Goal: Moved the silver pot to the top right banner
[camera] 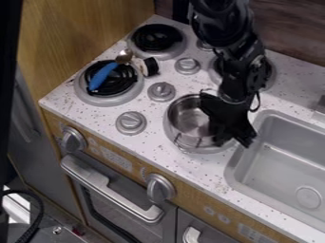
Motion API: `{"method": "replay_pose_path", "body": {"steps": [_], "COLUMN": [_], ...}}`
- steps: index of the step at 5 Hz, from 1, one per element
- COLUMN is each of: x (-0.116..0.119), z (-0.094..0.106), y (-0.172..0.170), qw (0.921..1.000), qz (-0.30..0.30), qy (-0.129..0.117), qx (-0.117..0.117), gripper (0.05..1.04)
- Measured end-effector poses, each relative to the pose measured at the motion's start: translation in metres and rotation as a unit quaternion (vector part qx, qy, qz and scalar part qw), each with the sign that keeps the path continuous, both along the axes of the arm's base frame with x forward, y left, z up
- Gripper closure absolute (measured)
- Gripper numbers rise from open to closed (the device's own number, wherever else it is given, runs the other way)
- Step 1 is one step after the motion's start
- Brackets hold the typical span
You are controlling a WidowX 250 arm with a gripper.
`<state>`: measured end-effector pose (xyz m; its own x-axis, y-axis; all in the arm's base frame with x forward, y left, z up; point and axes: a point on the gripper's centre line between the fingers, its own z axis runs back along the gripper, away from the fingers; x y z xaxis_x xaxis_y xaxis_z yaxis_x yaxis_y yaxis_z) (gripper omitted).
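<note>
On the speckled counter (152, 146), the silver pot (187, 117) shows bare metal beneath the end effector (234, 139) (wide or narrow, can't tell).

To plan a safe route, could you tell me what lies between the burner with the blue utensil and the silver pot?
Two gray knobs on the speckled counter, the camera view shows.

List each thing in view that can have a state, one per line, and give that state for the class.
Silver pot: upright, lid off, on the lower right burner.
Blue-handled spoon: lying across the lower left burner.
Upper right burner: partly hidden by the arm.
Oven door: shut.
Tool: lowered at the pot's right side; its grip cannot be told.
</note>
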<state>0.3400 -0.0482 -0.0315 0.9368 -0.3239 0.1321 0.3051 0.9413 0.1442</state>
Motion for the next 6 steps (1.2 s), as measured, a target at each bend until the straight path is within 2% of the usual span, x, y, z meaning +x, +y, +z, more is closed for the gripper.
{"method": "replay_pose_path", "body": {"steps": [1, 2, 3, 4, 6], "x": [0.016, 0.053, 0.078, 0.110, 0.151], "z": [0.007, 0.030, 0.029, 0.022, 0.007], "y": [-0.006, -0.014, -0.024, -0.032, -0.030], "qw": [0.9955, 0.9869, 0.9815, 0.9790, 0.9790], "qz": [-0.087, -0.135, -0.162, -0.171, -0.167], "qy": [-0.033, -0.083, -0.093, -0.105, -0.109], "qx": [0.016, 0.033, 0.041, 0.037, 0.041], "gripper": [1.014, 1.017, 1.017, 1.017, 1.017]}}
